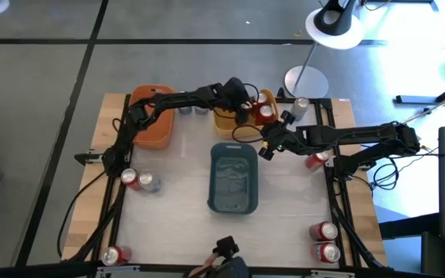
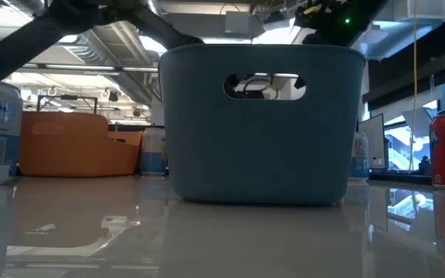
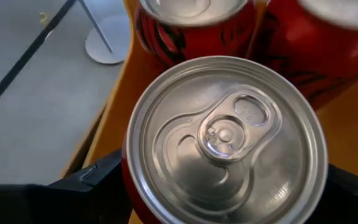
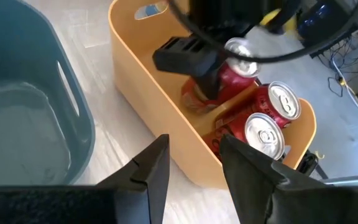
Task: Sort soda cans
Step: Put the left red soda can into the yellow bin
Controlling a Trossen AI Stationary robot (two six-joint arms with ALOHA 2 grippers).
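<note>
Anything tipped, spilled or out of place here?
Several cans lie on their sides, one pair by the table's left edge. No spill or damage shows. The left gripper holds a red can inside the yellow bin; the right gripper hovers beside it, empty.

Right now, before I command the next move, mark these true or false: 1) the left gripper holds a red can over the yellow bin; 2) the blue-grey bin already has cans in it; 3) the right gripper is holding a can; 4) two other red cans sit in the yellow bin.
1) True: the left gripper grips a red can inside the yellow bin.
2) False: the blue-grey bin looks empty.
3) False: the right gripper holds nothing.
4) True: two red cans stand there.
</note>
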